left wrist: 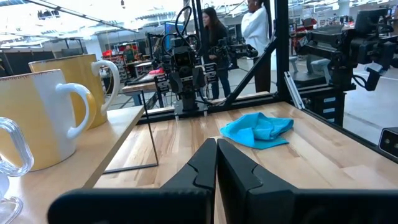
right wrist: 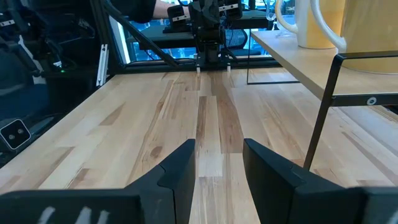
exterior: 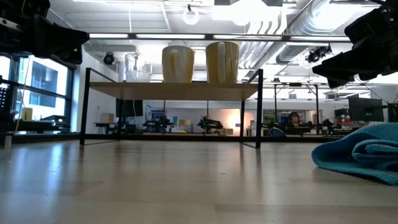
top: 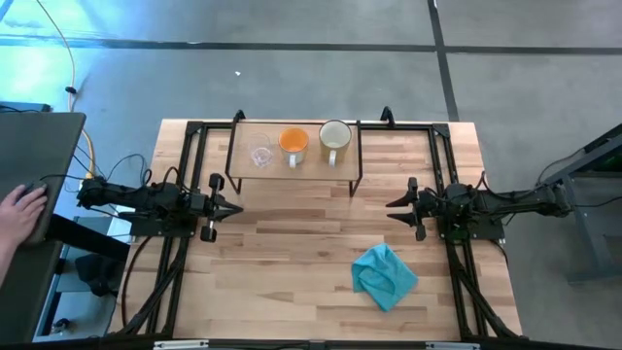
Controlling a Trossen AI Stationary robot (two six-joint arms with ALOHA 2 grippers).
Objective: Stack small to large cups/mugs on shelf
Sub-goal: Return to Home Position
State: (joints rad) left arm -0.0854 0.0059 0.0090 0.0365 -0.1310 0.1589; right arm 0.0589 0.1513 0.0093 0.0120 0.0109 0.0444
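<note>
Shelf (top: pixel 311 171): far centre of table.
Row, left to right: glass cup (top: pixel 260 156), orange mug (top: pixel 293 143), cream mug (top: pixel 335 136).
Handling: probably rigid, slick, breakable; grip wall or handle.
Left gripper (top: pixel 236 207): table's left, fingers pressed together, empty.
Right gripper (top: pixel 394 209): table's right, fingers spread, empty.

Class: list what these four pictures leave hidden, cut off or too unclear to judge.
Glass cup: left wrist view, cut by the picture's edge; only its handle and a strip of wall show.
White mug: right wrist view, rim and far side run past the picture's edges.
Cloth: low view, cut off at the right edge.
Person's hand: high view, the rest of the person lies beyond the left edge.
</note>
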